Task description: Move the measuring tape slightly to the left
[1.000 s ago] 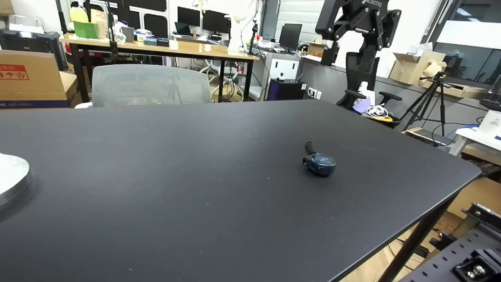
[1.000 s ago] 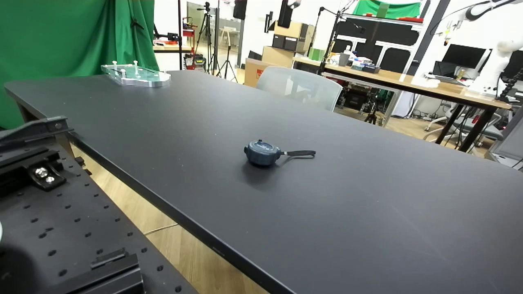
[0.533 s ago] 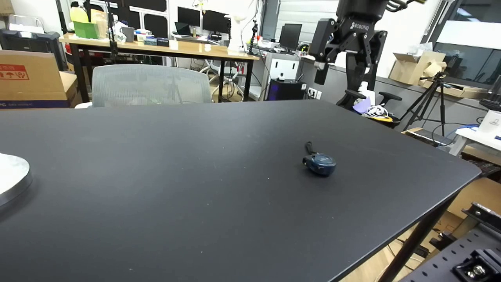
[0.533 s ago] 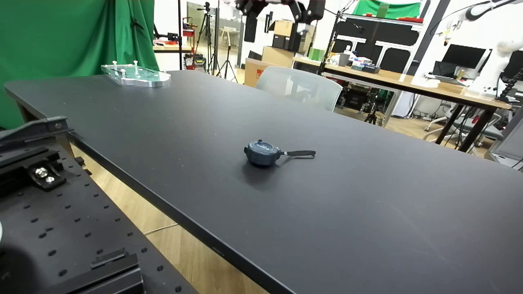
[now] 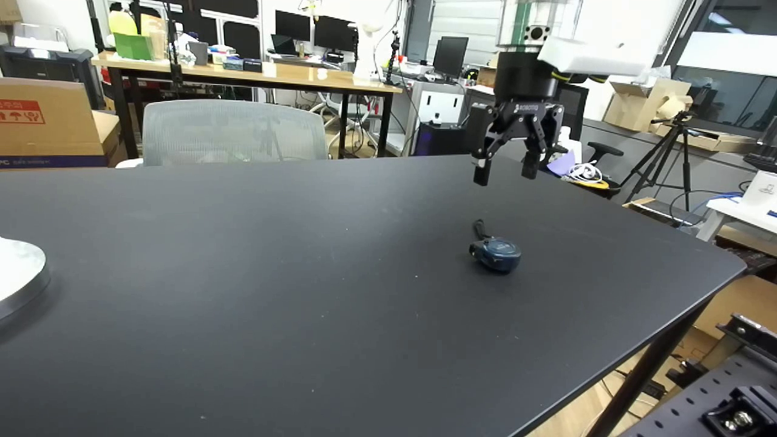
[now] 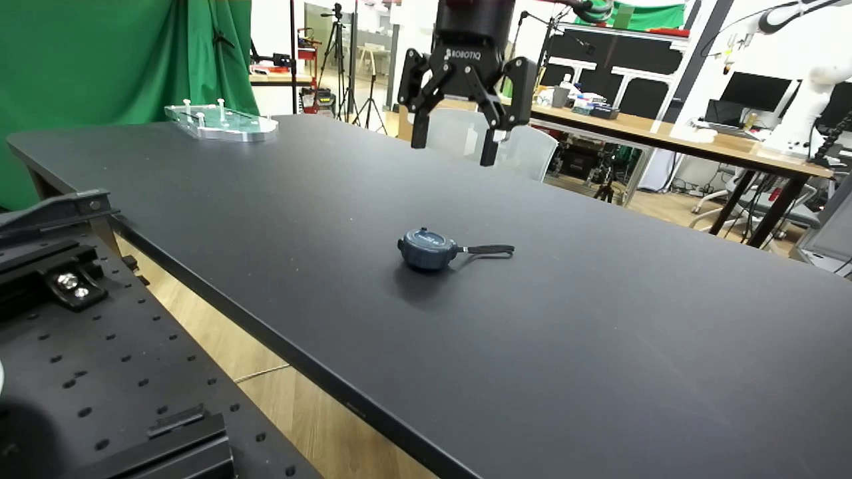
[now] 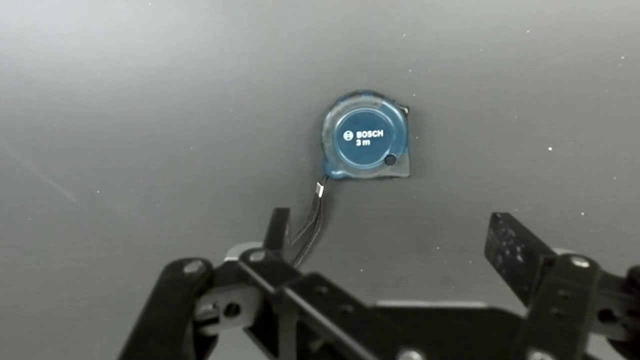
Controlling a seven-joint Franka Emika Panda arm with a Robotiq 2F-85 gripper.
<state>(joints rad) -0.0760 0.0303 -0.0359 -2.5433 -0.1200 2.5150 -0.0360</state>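
Observation:
The measuring tape [image 5: 498, 254] is a small rounded dark blue case with a black wrist strap. It lies flat on the black table [image 5: 291, 315], and it also shows in an exterior view [image 6: 428, 250] with its strap pointing right. In the wrist view the tape [image 7: 365, 137] lies face up, beyond the fingertips, with the strap running back toward the left finger [image 7: 276, 230]. My gripper [image 5: 506, 172] is open and empty. It hangs above the table, pointing down, higher than the tape and apart from it; it also shows in an exterior view [image 6: 454, 148] and the wrist view [image 7: 391, 215].
A white round-edged disc [image 5: 21, 273] sits at the table's left in an exterior view. A clear plate with posts [image 6: 226, 126] stands at the far table end. A perforated black mounting plate [image 6: 133, 372] runs beside the table edge. A mesh chair [image 5: 234, 132] stands behind the table.
The gripper has come down from the top of both exterior views toward the tape and stays open. The tape has not moved.

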